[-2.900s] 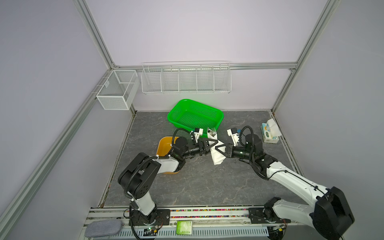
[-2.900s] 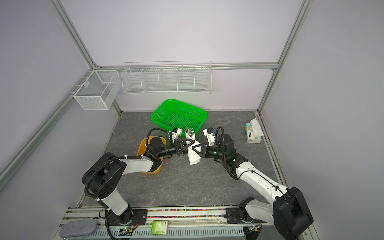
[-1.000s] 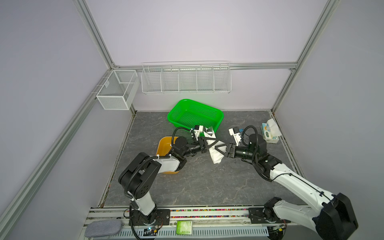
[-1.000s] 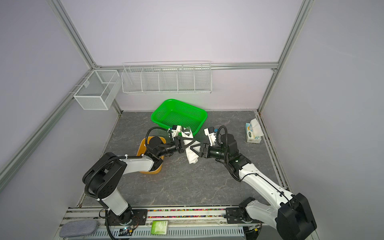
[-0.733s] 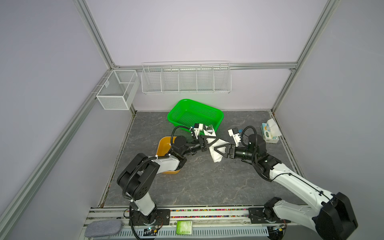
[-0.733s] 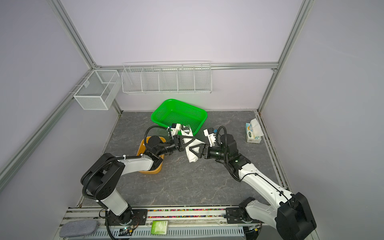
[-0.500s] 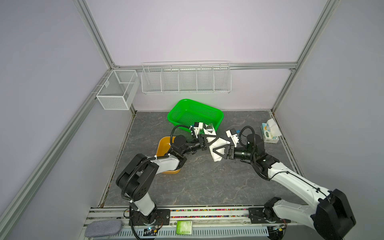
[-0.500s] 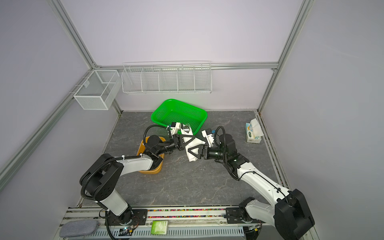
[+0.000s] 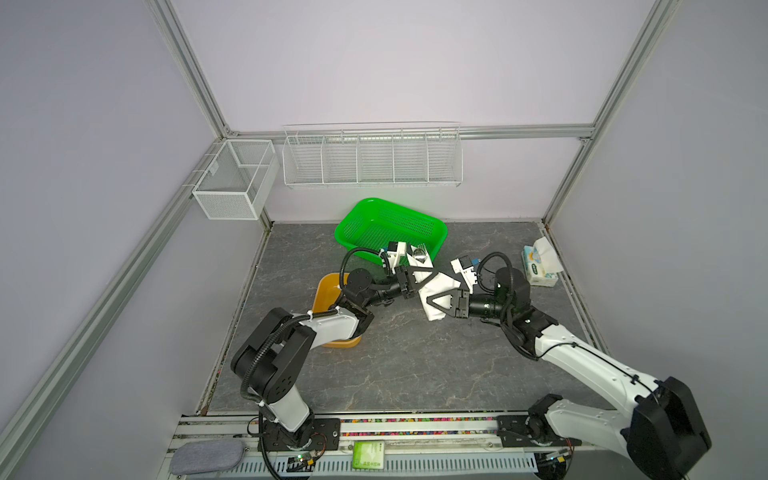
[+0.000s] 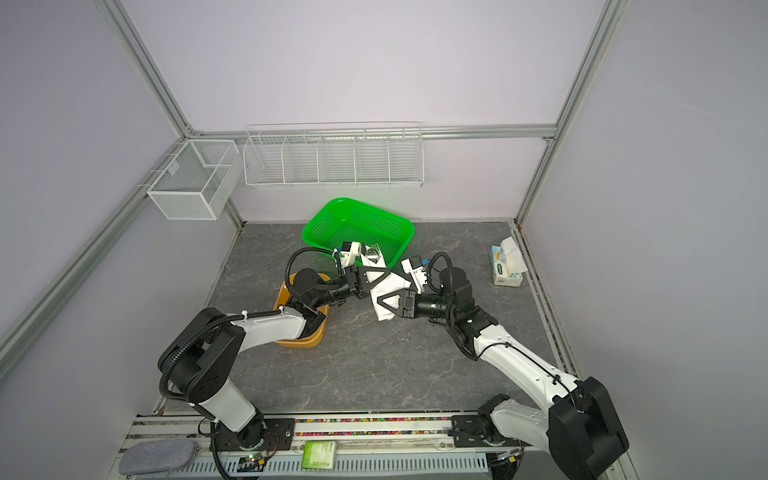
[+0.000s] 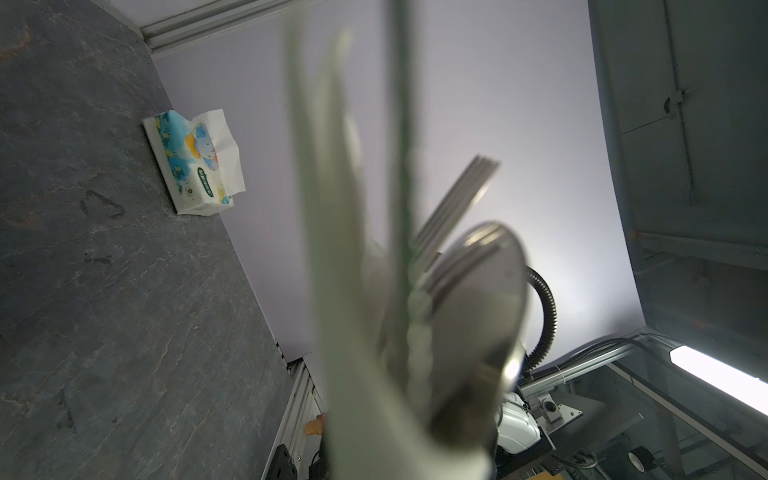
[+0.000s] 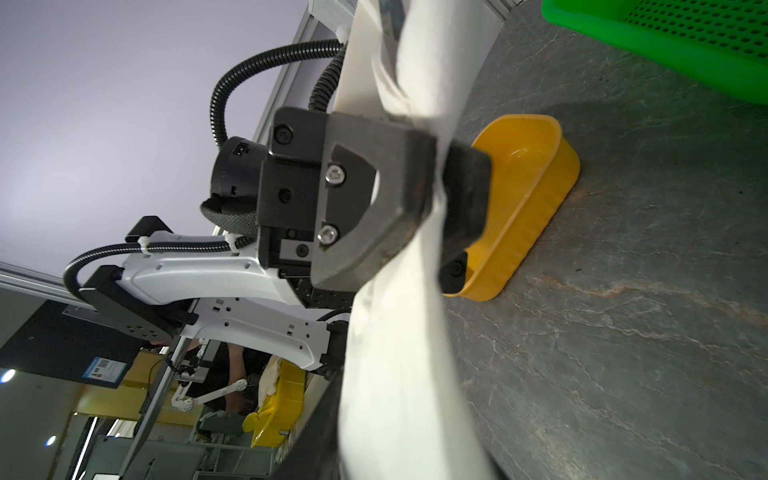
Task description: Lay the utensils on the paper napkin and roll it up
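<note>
**Napkin** [image 9: 441,286]: white paper, creased, wrapped as a loose roll around the utensils. In both top views the roll lies slantwise, held above the counter [image 9: 395,357]. Its upper part is pinched flat in the closed left gripper [image 12: 436,187]. Its lower part lies between the fingers of the right gripper [image 9: 433,302]; whether they clamp it cannot be told. A short end juts past them.

**Spoon** [image 9: 420,254]: shiny silver; the bowl sticks out of the roll's upper end, the handle is hidden inside.

**Fork** [image 11: 459,195]: silver; the tines protrude just beside the spoon bowl, blurred in the left wrist view.

**Knife**: cannot be made out
</note>
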`<state>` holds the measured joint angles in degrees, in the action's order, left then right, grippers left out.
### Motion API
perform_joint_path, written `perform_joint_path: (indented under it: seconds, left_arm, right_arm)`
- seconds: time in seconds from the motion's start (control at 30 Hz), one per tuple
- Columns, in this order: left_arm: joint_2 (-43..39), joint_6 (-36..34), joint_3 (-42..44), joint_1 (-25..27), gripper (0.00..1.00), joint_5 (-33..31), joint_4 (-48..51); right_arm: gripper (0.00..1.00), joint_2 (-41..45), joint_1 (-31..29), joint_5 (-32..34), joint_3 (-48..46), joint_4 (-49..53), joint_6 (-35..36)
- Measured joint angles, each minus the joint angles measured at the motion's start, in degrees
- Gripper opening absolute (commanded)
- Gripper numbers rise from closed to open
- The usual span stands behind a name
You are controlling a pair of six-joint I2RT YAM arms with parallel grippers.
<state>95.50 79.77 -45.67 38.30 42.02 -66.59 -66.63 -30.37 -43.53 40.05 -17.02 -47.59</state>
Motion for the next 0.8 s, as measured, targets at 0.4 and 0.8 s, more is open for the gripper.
perform_joint_path:
  seconds: [0.4,0.8]
  left_arm:
    - [-0.2,0.6,-0.8,0.0,0.3,0.0,0.0]
    - [-0.3,0.8,-0.8,0.0,0.42,1.0,-1.0]
  right_arm:
    - [0.12,1.1,0.0,0.5,-0.2,-0.4,0.0]
    - [0.12,1.1,0.0,1.3,-0.3,-0.2,0.0]
